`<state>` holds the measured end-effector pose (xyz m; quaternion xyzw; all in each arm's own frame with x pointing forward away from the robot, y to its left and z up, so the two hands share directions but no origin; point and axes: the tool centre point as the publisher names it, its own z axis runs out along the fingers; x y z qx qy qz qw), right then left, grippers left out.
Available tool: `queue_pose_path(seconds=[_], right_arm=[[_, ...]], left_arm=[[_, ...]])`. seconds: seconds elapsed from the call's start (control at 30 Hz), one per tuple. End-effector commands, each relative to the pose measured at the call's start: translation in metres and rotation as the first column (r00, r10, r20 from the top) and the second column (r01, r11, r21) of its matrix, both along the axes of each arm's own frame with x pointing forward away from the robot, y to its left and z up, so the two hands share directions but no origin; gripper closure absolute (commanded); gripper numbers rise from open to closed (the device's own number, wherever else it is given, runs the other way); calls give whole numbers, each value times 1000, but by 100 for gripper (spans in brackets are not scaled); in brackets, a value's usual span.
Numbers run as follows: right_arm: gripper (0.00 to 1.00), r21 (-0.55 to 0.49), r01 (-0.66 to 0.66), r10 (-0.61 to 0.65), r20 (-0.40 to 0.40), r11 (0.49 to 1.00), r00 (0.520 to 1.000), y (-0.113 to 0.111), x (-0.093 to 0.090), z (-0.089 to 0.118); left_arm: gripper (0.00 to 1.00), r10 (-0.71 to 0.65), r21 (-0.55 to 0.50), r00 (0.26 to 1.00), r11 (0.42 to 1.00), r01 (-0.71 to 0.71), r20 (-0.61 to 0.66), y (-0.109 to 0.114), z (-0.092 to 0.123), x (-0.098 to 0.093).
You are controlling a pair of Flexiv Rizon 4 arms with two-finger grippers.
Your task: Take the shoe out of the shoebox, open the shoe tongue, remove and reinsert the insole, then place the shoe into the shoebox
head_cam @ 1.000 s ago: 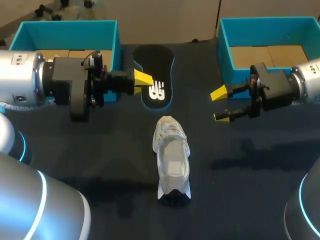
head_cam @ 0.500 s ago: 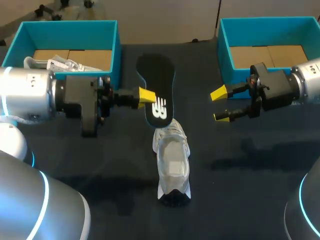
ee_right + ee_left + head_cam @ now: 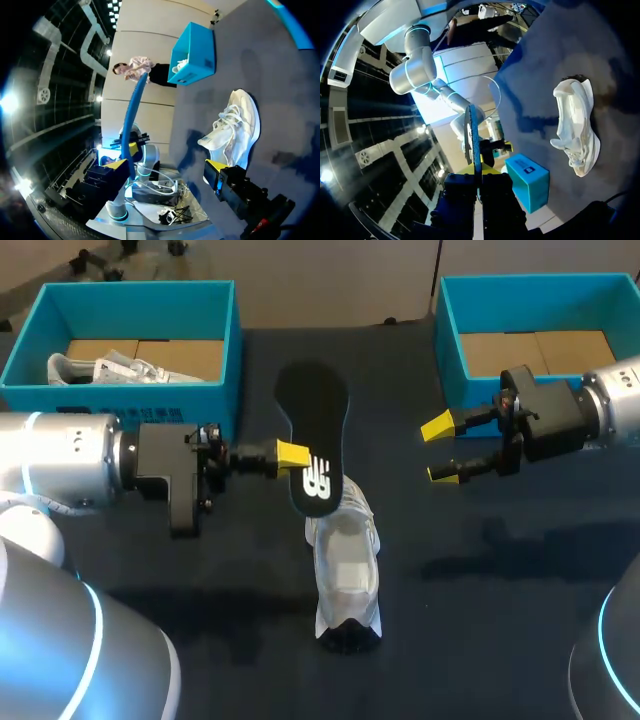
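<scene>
While the dark counter [image 3: 500,590] carries everything, the biggest things on it are two teal shoeboxes. The left shoebox [image 3: 228,350] has a second white shoe [image 3: 110,368] inside, and the right shoebox [image 3: 450,340] shows only its cardboard floor. My left arm [image 3: 60,455] comes in high across the counter, and my right arm [image 3: 610,400] sits in front of the right shoebox.

Between the boxes the white shoe [image 3: 345,565] stands upright on its sole, free of both arms. The black insole [image 3: 312,410] hangs above it, one end overlapping the shoe's laced end. My left jaws are clamped on the insole's edge, and the left wrist view shows it edge-on between the fingers [image 3: 495,187]. My right jaws stand apart and empty, well clear of the shoe, yellow tips [image 3: 437,427] pointing inward.

I judge reinsertion to be the step in hand, and I see three risks:
- Nothing steadies the shoe, so pushing the insole in could slide or topple it.
- The insole is thin and pinched at one edge, so it may swing, bend or slip in the grip.
- The insole's leading end could catch on the tongue or laces and fold instead of seating flat.
</scene>
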<state>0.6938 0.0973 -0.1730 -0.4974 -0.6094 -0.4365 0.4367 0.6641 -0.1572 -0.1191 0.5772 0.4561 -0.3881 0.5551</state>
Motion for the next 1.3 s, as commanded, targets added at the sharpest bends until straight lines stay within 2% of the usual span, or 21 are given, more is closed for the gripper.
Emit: queue_pose_path(seconds=[0.03,0.53,0.7,0.83,1.07,1.3], right_arm=[[0,-1,1,-1,0,1000,1000,1,0,0],[0,-1,1,-1,0,1000,1000,1,0,0],[0,-1,1,-1,0,1000,1000,1,0,0],[0,-1,1,-1,0,1000,1000,1,0,0],[0,0,4,-4,4,1000,1000,3,3,1],[0,13,11,-10,-15,1000,1000,22,18,5]], left_arm=[[100,-1,-3,1000,1000,1,3,0,-2,1],[100,-1,-3,1000,1000,1,3,0,-2,1],[100,12,1,1000,1000,-12,-20,0,-25,6],[100,16,-8,1000,1000,-16,-26,-1,-35,8],[100,17,-17,1000,1000,-17,4,-6,-43,12],[100,9,-24,999,1000,-8,41,-13,-48,13]])
